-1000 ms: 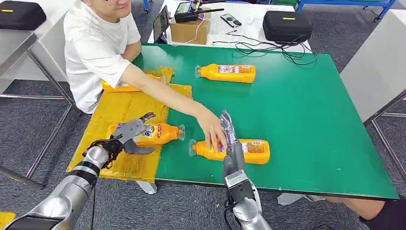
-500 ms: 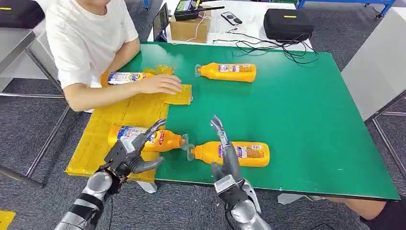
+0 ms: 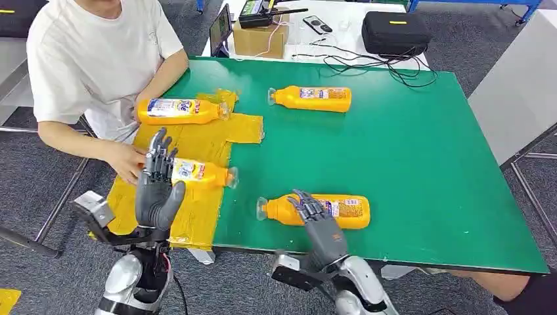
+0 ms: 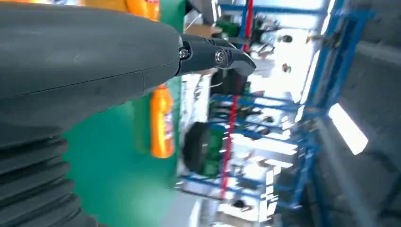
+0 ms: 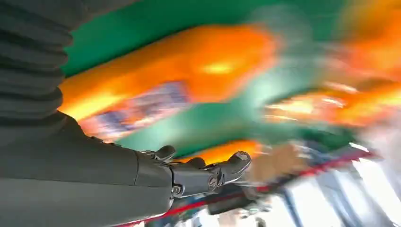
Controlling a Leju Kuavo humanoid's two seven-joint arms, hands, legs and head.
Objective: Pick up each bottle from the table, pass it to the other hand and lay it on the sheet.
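Since half a second ago my left hand has risen, my right hand has come down toward the near bottle and the person's hand has dropped from the sheet's far end to its near left edge.

From the head view, my left hand is raised upright over the yellow sheet, fingers spread and straight, holding nothing. Just beyond it the middle bottle lies on the sheet, cap toward the green table. A second sheet bottle lies at the sheet's far end. My right hand hovers at the near bottle, which lies on the table close to the front edge; its fingers are nearly straight over the bottle's middle, gripping nothing that I can see. The far bottle lies on the table well apart from both hands.

From the left wrist view, my fingers stretch out with nothing in them; the far bottle lies on the green beyond.

From the right wrist view, much is blurred. My fingers are stretched out with nothing between them, and the near bottle is an orange smear on the green.
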